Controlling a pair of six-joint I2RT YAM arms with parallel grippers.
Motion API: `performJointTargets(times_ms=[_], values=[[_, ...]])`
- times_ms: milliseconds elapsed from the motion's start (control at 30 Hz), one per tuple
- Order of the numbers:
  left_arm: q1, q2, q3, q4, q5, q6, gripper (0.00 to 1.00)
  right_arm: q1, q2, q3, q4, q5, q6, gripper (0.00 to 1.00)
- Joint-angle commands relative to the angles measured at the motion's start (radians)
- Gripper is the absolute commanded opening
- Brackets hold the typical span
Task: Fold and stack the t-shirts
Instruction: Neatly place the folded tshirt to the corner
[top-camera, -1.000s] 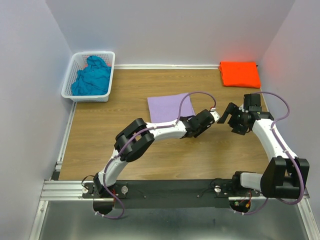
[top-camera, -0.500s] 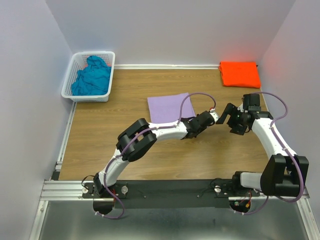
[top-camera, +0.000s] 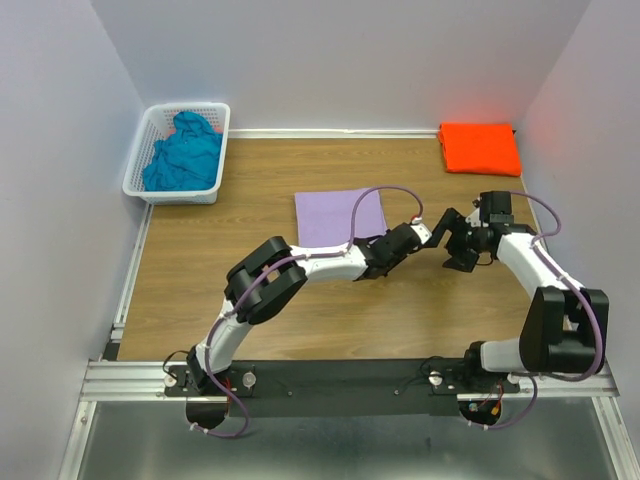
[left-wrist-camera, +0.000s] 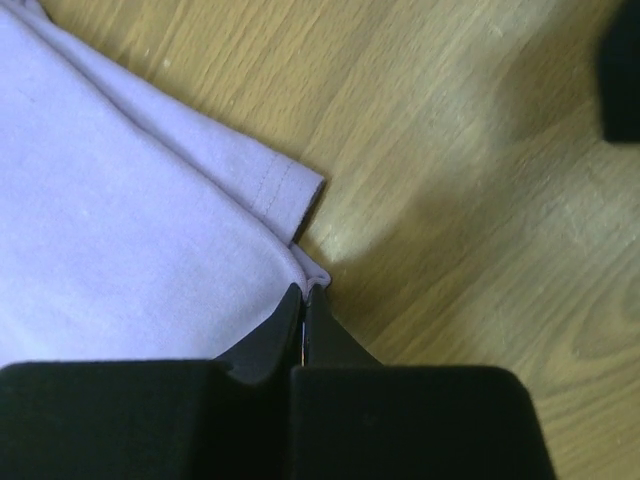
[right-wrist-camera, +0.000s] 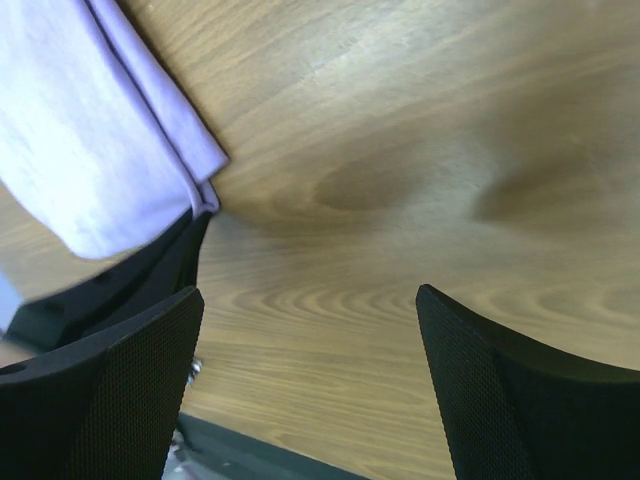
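the right gripper (right-wrist-camera: 310, 295) holds its two black textured fingers (right-wrist-camera: 110, 390) wide apart above the wooden table (right-wrist-camera: 430, 130). a folded lavender shirt (right-wrist-camera: 90, 130) lies at upper left; the dark left gripper (right-wrist-camera: 195, 225) meets the shirt's near corner.

My left arm (top-camera: 300, 265) climbs from its base to a raised elbow, then runs the forearm low and to the right, toward the middle of my view. The wrist is bent so that the left gripper (left-wrist-camera: 303, 298) points steeply down. Its two fingers are pressed flat together, with no gap I can see. My right arm (top-camera: 545, 275) folds at the elbow on the far right. Its forearm reaches away from me and the wrist turns inward. The right gripper (right-wrist-camera: 308, 298) faces left, near the left one but not touching. Its fingers (right-wrist-camera: 110, 400) are spread wide apart.
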Motion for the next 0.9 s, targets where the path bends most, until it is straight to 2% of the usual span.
performJointTargets(times_ms=[0,200,367,567,867], values=[[0.015,-0.087,-0.044,0.031,0.044,-0.039,0.00,-0.008,0.066,-0.019,0.134,-0.117,0.091,0.93],[0.040,-0.144,-0.099,0.067,0.078,-0.071,0.00,-0.008,0.168,0.015,0.236,-0.147,0.154,0.92],[0.052,-0.173,-0.133,0.101,0.119,-0.090,0.00,-0.006,0.256,0.020,0.365,-0.249,0.206,0.90],[0.057,-0.204,-0.154,0.121,0.136,-0.110,0.00,0.014,0.362,0.039,0.457,-0.295,0.221,0.88],[0.061,-0.227,-0.173,0.138,0.134,-0.125,0.00,0.164,0.509,0.108,0.530,-0.265,0.244,0.86]])
